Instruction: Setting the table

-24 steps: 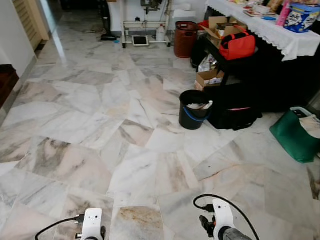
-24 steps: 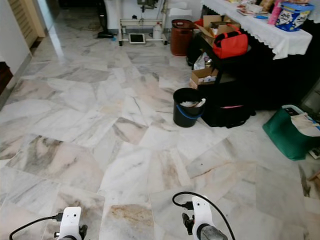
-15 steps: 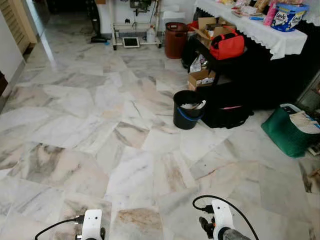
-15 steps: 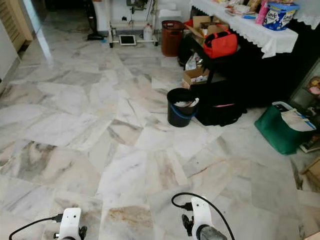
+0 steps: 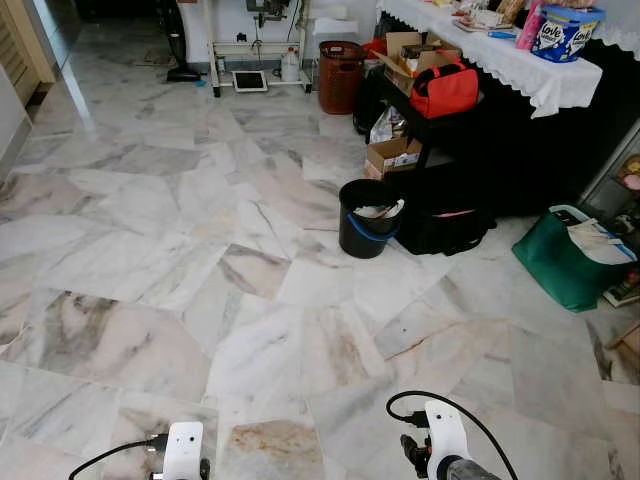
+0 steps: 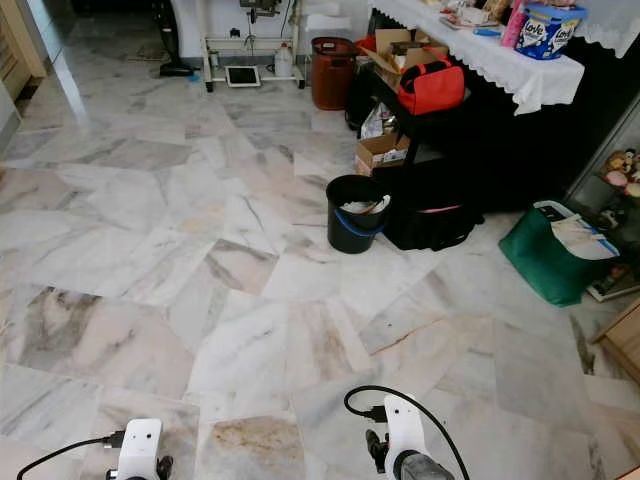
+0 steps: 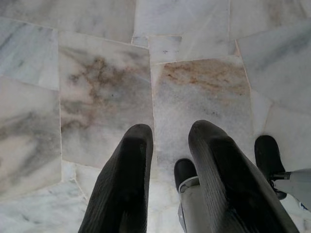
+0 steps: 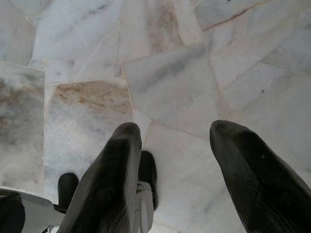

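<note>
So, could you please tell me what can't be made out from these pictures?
- Table: the top edge of the eye views cuts off most of its surface, so its settings are unknown.
- Blue tub: lettering too small to read fully.
- Black bucket: its rim hides the contents.
- Green bag: contents unclear, partly covered by paper.
- Left claw and right claw: open, holding nothing.

floor (image 5: 200, 260): white-grey marble, brown veins
bucket (image 5: 366, 217): black, blue band
bag (image 5: 445, 90): red
tablecloth (image 5: 500, 60): white lace
tote (image 5: 565, 265): green
bin (image 5: 340, 76): dark red
</note>
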{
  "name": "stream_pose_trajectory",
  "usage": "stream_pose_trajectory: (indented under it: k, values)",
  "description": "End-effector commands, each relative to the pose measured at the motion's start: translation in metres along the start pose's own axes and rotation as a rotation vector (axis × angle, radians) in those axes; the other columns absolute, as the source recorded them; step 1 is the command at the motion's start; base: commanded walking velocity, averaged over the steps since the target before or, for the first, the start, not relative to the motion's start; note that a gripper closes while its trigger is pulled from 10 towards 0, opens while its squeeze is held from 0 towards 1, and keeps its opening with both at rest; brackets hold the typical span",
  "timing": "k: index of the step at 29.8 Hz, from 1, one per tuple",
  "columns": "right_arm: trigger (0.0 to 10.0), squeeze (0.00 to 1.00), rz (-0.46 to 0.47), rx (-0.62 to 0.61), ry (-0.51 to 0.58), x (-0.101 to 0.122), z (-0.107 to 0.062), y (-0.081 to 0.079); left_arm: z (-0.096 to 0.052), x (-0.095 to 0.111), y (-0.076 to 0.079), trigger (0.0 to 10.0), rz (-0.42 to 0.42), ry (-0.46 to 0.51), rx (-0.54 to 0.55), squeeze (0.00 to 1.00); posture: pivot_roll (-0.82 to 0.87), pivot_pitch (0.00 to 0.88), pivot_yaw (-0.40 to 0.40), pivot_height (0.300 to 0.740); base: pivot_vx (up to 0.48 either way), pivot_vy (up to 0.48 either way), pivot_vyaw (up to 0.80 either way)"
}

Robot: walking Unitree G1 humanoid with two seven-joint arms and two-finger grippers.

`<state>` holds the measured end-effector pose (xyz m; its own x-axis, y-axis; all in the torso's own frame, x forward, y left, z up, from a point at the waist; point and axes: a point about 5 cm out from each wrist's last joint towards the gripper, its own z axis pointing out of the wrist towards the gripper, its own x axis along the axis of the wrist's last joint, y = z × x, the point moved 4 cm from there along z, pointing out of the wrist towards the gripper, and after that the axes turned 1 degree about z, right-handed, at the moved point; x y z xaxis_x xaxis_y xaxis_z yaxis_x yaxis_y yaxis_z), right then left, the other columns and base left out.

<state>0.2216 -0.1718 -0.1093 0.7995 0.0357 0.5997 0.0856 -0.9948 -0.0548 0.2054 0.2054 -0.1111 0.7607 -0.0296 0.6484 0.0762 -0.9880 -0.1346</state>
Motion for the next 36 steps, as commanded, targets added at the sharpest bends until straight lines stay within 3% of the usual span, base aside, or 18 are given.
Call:
stream_pose_trajectory:
  k: [1, 12, 36]
  values:
    - [10.0, 0.0, 0.023, -0.016, -0.011, -0.004, -0.001, 0.004, -0.001, -0.008, 0.001, 10.0, 0.037, -0.032, -0.006, 0.0, 0.05, 0.0, -0.054, 0.74, 0.0, 0.0, -0.71]
    - [10.0, 0.0, 0.045, -0.04, 0.001, -0.001, -0.001, 0.007, -0.001, -0.008, 0.007, 10.0, 0.126, -0.033, -0.037, 0.0, 0.03, 0.0, -0.035, 0.74, 0.0, 0.0, -0.71]
    - [10.0, 0.0, 0.075, -0.058, -0.001, -0.007, -0.002, 0.008, 0.0, -0.004, 0.012, 10.0, 0.18, -0.023, -0.068, 0.0, 0.01, 0.0, -0.008, 0.74, 0.0, 0.0, -0.71]
